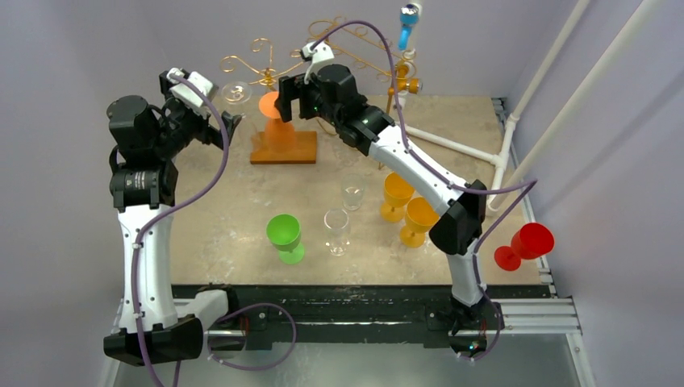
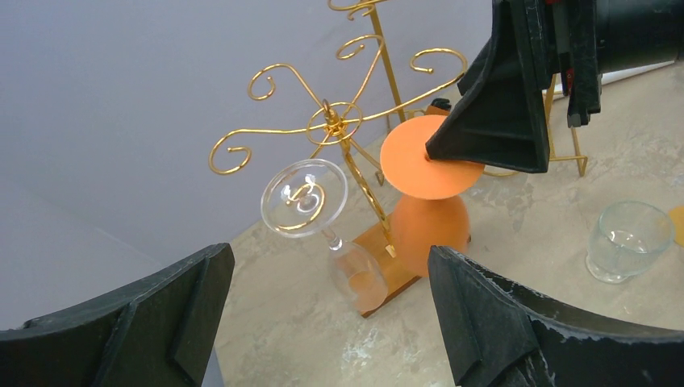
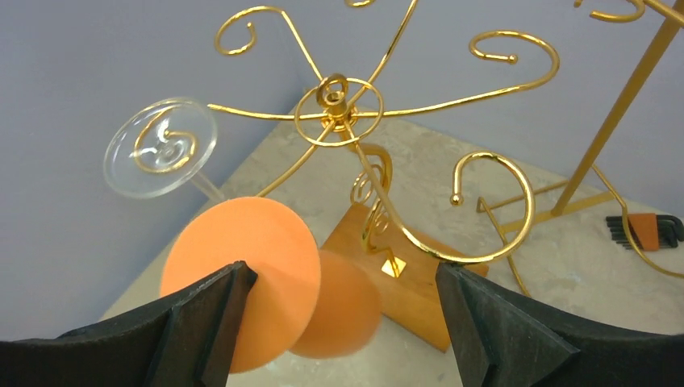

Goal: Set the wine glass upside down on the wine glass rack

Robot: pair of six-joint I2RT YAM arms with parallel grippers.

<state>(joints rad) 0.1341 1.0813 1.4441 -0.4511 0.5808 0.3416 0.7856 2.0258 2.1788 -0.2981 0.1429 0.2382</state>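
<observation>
The gold wire wine glass rack (image 1: pixel 278 76) stands on a wooden base (image 1: pixel 284 147) at the back of the table. An orange wine glass (image 1: pixel 273 106) hangs upside down from one arm, its flat foot (image 3: pixel 242 266) up and its bowl (image 3: pixel 343 318) blurred below. My right gripper (image 1: pixel 285 100) is open around the glass; its left finger (image 3: pixel 206 322) lies against the foot and the right finger is apart. A clear wine glass (image 2: pixel 305 197) hangs upside down on a neighbouring arm. My left gripper (image 2: pixel 329 266) is open and holds nothing, just left of the rack.
On the table stand a green glass (image 1: pixel 285 236), two clear glasses (image 1: pixel 336 230) (image 1: pixel 352 191) and two yellow glasses (image 1: pixel 397 195) (image 1: pixel 419 220). A red glass (image 1: pixel 524 244) sits at the right edge. A second gold rack (image 1: pixel 387 68) and hex keys (image 3: pixel 649 231) are at the back right.
</observation>
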